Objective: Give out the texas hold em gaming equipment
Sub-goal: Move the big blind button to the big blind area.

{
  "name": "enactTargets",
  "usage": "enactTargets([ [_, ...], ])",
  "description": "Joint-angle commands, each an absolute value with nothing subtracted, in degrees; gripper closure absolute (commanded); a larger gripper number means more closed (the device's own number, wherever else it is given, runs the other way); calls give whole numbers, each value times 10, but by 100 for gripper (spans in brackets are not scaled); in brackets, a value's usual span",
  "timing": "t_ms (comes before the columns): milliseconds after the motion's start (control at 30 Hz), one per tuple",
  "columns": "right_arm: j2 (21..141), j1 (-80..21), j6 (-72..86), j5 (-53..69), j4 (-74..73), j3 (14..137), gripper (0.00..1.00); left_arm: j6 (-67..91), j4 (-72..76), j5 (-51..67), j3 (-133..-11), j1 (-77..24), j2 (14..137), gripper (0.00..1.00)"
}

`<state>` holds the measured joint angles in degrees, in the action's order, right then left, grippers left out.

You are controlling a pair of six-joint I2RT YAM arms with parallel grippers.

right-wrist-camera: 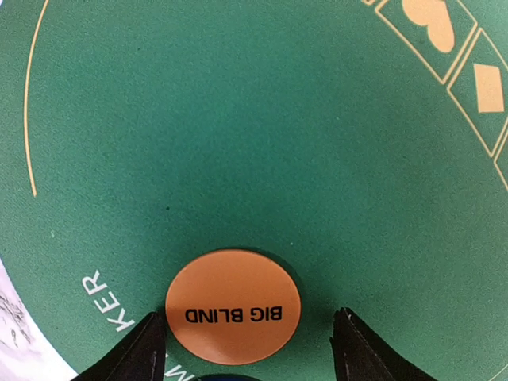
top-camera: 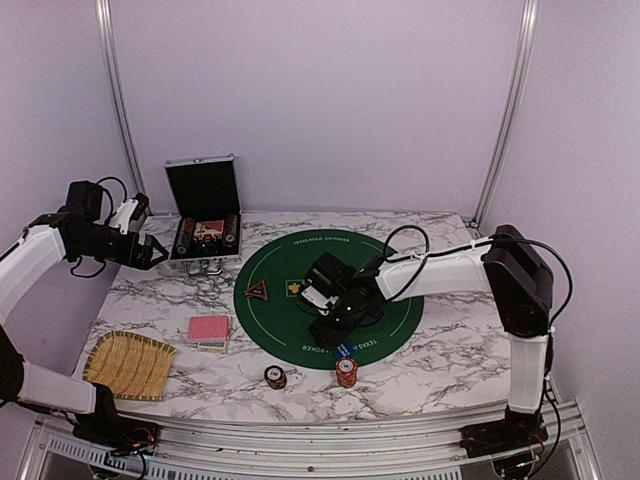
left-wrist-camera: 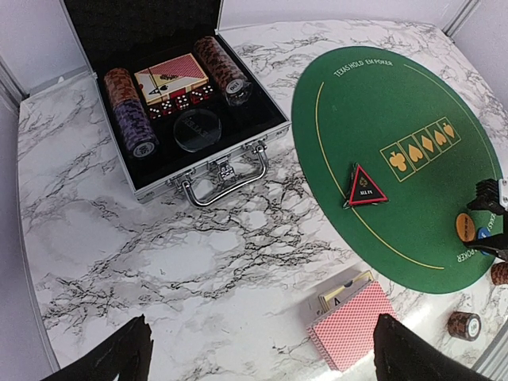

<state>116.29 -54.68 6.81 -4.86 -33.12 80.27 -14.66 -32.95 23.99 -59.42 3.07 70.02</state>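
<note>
A: Checking progress: what's out of the case (top-camera: 205, 225)?
B: Out: red-backed cards (top-camera: 208, 331) left of the mat (top-camera: 275, 255), red chip stack (top-camera: 346, 372) and dark chip stack (top-camera: 275, 376) below its bottom edge, blue button (top-camera: 337, 350) and BIG BLIND button (right-wrist-camera: 232, 305) on its lower part.
A: Hands?
B: The right gripper (right-wrist-camera: 248, 319) straddles the BIG BLIND button, not clamped; the left gripper (left-wrist-camera: 263, 324) is wide open and empty, upper left. With spare chips (left-wrist-camera: 131, 111) in the case, I'd judge roughly midway.
</note>
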Motion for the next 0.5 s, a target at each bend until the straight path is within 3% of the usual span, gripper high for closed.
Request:
enactTargets([
  [0,1187,-544,69,-70,-321,815,33,-158,-347,240,-611,34,688,1],
  [200,1182,-528,66,-91,-311,806,47,-157,-349,240,-618,34,688,1],
  [467,1188,-501,56,-117,-294,816,55,-156,-348,239,-619,34,690,1],
])
